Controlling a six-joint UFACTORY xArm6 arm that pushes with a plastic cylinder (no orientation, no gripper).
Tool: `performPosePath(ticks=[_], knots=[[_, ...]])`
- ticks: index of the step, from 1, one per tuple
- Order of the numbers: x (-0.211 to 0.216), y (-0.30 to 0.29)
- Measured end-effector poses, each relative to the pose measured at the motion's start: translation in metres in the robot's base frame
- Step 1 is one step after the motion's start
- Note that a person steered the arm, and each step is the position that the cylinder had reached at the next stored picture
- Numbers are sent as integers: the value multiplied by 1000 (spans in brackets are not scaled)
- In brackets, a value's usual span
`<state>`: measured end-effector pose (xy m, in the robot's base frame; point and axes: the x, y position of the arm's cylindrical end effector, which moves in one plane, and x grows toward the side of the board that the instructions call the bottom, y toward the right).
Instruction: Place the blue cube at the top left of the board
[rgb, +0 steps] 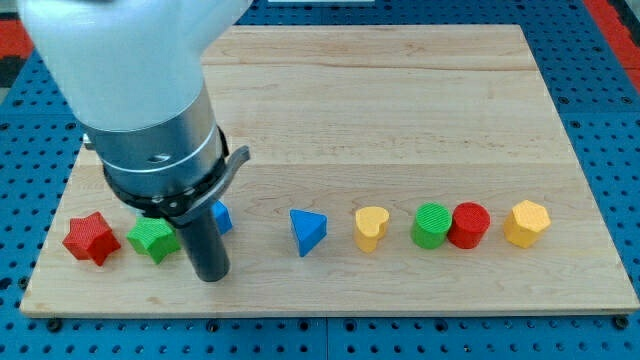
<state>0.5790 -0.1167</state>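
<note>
The blue cube (222, 216) sits in the row of blocks near the board's bottom edge; only its right corner shows, the rest is behind my rod. My tip (211, 277) rests on the board just below and slightly left of the cube, between it and the bottom edge. The arm's large body covers the board's upper left part. The green star (150, 239) lies just left of the rod, partly hidden by it.
The red star (89, 238) is at the row's left end. Right of the cube lie the blue triangle (306, 231), yellow heart (371, 227), green cylinder (431, 224), red cylinder (469, 224) and yellow hexagon (526, 222). The wooden board (400, 110) lies on a blue pegboard.
</note>
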Motion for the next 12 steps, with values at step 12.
performPosePath(ticks=[12], knots=[[-270,50]])
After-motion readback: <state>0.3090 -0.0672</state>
